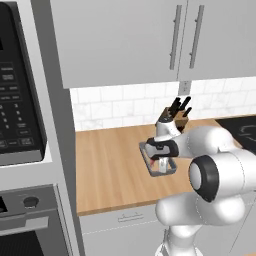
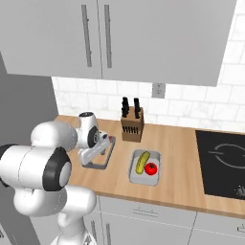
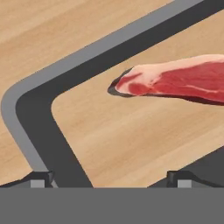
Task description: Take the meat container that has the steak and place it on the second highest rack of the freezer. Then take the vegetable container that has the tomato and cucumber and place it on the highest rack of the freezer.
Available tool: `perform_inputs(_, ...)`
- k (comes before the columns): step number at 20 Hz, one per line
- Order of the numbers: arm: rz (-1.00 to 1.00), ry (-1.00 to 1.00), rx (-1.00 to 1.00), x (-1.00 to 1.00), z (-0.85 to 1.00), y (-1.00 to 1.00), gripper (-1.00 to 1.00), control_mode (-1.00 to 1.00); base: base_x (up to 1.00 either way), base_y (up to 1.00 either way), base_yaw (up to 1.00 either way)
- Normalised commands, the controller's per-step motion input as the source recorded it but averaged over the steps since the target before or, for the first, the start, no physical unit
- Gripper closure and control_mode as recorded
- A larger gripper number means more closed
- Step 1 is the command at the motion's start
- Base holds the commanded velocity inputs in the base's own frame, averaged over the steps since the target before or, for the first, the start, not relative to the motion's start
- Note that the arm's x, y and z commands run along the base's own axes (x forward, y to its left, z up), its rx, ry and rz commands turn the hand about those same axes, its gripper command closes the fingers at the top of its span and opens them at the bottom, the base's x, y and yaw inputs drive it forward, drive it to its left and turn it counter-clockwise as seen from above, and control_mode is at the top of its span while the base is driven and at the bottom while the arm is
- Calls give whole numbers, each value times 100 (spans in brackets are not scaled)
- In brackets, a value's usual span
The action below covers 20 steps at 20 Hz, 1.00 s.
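The gripper (image 3: 112,177) is right down over the meat container (image 1: 169,171) on the wooden table (image 1: 110,165), fingers spread apart, holding nothing yet. One fingertip (image 3: 41,178) sits at the tray's rim. The steak (image 3: 175,81) lies just past the fingers, long axis running crosswise.
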Motion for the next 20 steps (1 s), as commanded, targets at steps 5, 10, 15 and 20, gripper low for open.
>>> perform_inputs(5, 0, 0, 0, -1, -51, 0, -100, -100, 0, 0, 0)
perform_inputs(10, 0, -1, 0, -5, -3, 0, -100, -100, 0, 0, 0)
perform_inputs(15, 0, -8, 0, -38, 0, -8, -100, -100, 0, 0, 0)
perform_inputs(20, 0, -2, 0, -25, -5, -6, -100, -100, 0, 0, 0)
